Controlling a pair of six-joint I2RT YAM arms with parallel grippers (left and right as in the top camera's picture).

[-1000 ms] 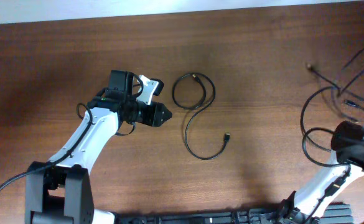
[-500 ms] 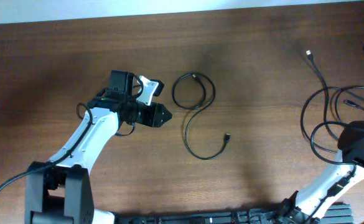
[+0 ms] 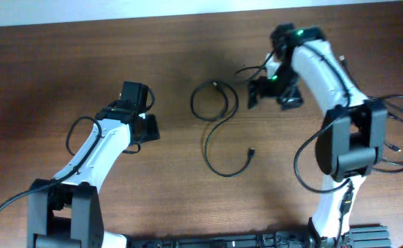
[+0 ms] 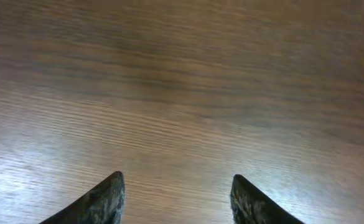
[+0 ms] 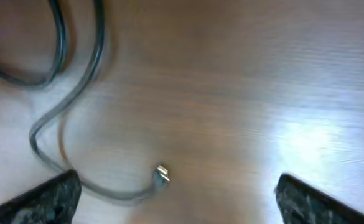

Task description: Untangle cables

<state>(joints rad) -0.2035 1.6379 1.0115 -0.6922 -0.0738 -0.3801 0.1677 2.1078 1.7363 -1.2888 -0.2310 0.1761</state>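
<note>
**Stage shown: approach, before any grasp.** One cable (image 3: 218,131) is lying mid-table between the two arms. It is forming a closed loop at its top and an S-curve running down to a plug (image 3: 251,151), and neither gripper is touching it. Further thin cords (image 3: 402,100) are lying at the right edge of the table (image 3: 63,55), partly hidden by the right arm; they are crossing one another.

**End effectors.** The left gripper (image 4: 178,193) is holding its fingers partly apart over bare wood, gripping nothing, well left of the loop. The right gripper (image 5: 175,190) is spread wide and empty. In its blurred wrist view a strand (image 5: 76,93) and a small plug end (image 5: 162,174) are lying on the wood just ahead of the fingers, not between them.

**Judgement.** The next move is probably calling for the right gripper to descend over a single strand, close on that one alone, and draw it clear of its neighbours.
</note>
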